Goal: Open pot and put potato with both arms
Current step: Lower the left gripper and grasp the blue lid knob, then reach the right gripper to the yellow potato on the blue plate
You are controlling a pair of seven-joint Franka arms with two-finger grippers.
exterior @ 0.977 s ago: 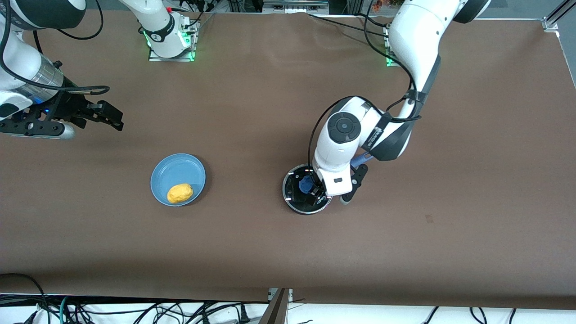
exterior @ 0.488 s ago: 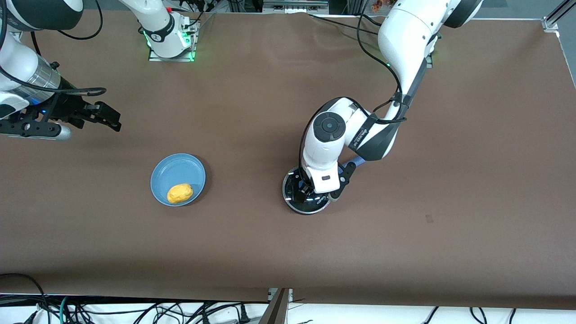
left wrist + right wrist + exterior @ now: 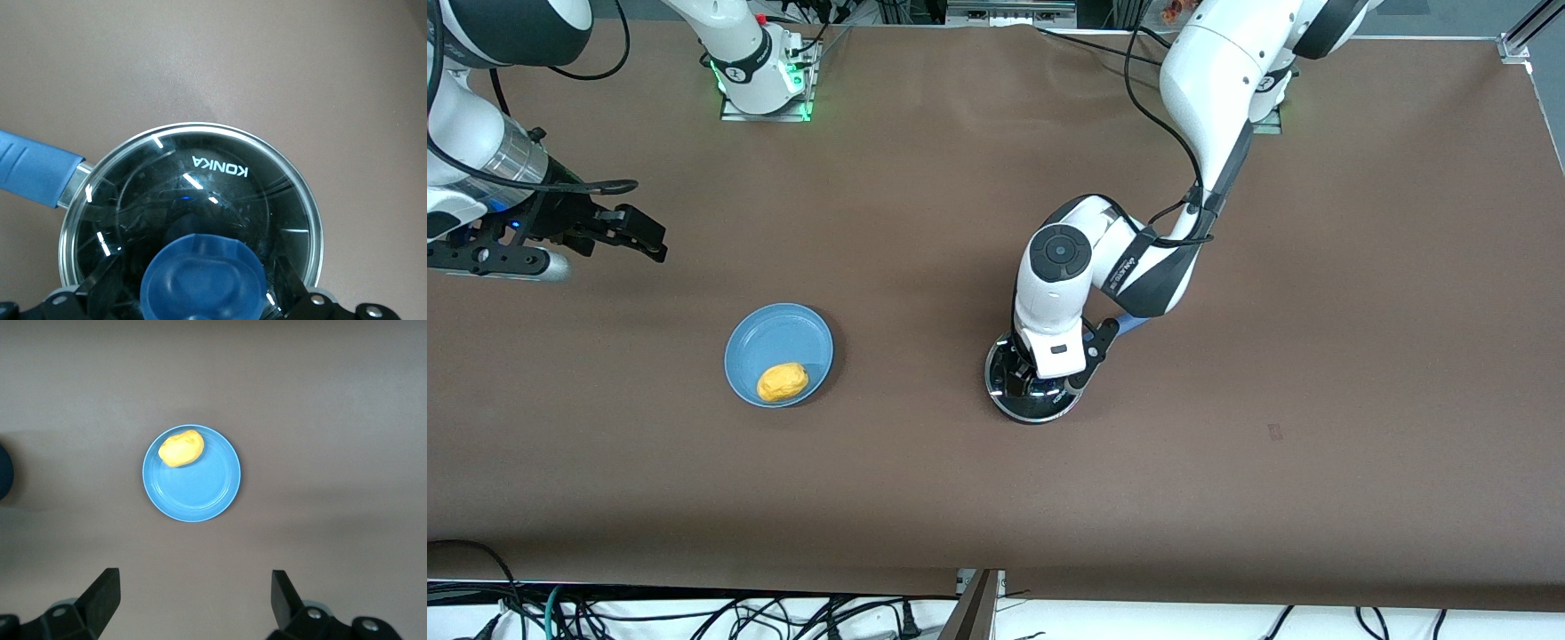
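The black pot (image 3: 1021,407) stands mid-table with its glass lid (image 3: 220,180) on. Its blue handle (image 3: 33,172) points toward the left arm's base, and a bit of it shows in the front view (image 3: 1136,324). My left gripper (image 3: 1037,388) is low over the lid, open, with the fingers on either side of the blue knob (image 3: 200,277) and apart from it; in the left wrist view the left gripper (image 3: 197,287) straddles the knob. The yellow-orange potato (image 3: 783,381) lies on a light-blue plate (image 3: 765,333). My right gripper (image 3: 651,237) hangs open and empty over bare table at the right arm's end.
In the right wrist view the right gripper (image 3: 194,579) is high above the table, with the plate (image 3: 213,497) and the potato (image 3: 181,448) below it. Brown table surface lies all round the plate and the pot. Cables hang along the front edge.
The left hand has shifted over the lid's centre, and it now hides the knob in the front view. The right gripper has barely moved.
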